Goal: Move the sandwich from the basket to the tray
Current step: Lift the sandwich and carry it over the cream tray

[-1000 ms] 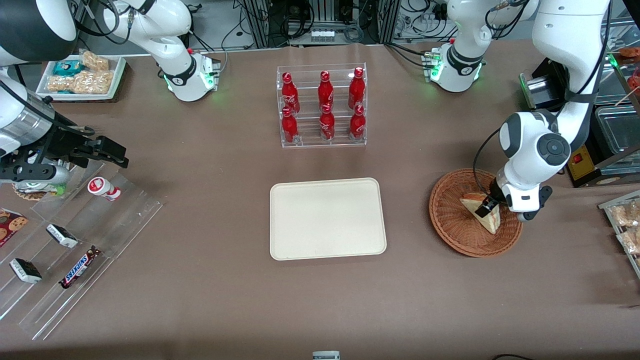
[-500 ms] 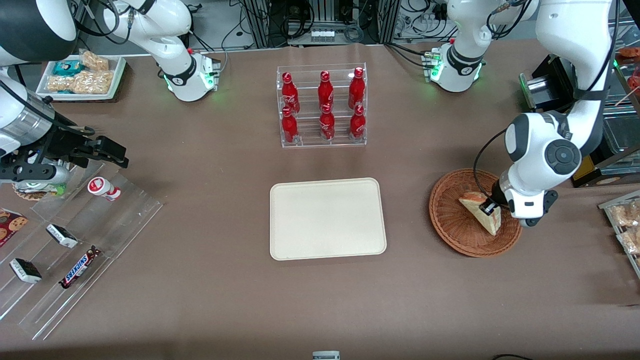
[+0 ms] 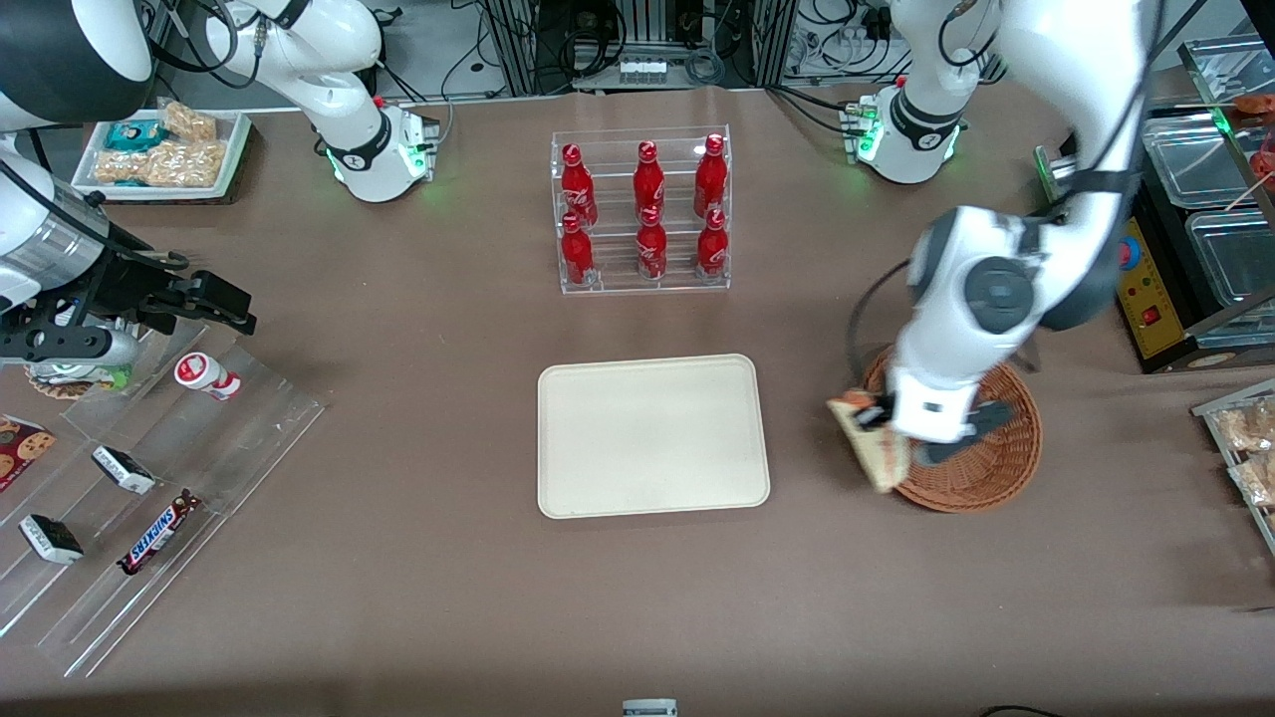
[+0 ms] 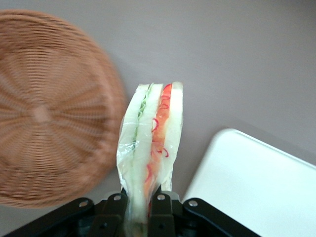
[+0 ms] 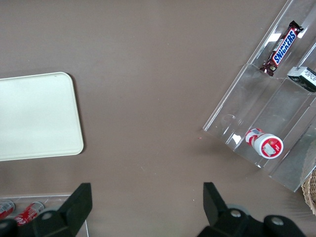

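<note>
While the gripper (image 3: 882, 423) hangs over the basket's edge that faces the tray, its two fingers (image 4: 112, 217) are clamped on the sandwich (image 3: 869, 443), one on each bread face. The wedge is held clear of the wicker, partly over the brown table (image 3: 418, 558) in the gap between basket (image 3: 1001, 468) and tray (image 3: 652, 435). In the left wrist view the sandwich (image 4: 150, 148) stands on edge, its cut side facing the camera: green stripe on one half, red-orange strips on the other, clear wrap around it.

Basket: round, woven, nothing else visible in it; part of it is hidden under the arm's wrist. In the wrist view the basket (image 4: 47, 113) lies just beside the held sandwich and a corner of the tray (image 4: 256, 182) shows near it.

Tray: cream, flat, nothing on it, lying near the table's middle. The strip of table between tray and basket is bare.

Surroundings: clear rack (image 3: 642, 209) with six red bottles (image 3: 649, 179), farther from the front camera than the tray. Toward the parked arm's end: stepped acrylic rack (image 3: 149, 498) with a Snickers bar (image 3: 157, 532), two dark wrapped bars and a small red-and-white cup (image 3: 205, 375); a white tray of snacks (image 3: 164, 149) farther from the camera. Toward the working arm's end: packaged snacks (image 3: 1245, 443) at the table's edge.
</note>
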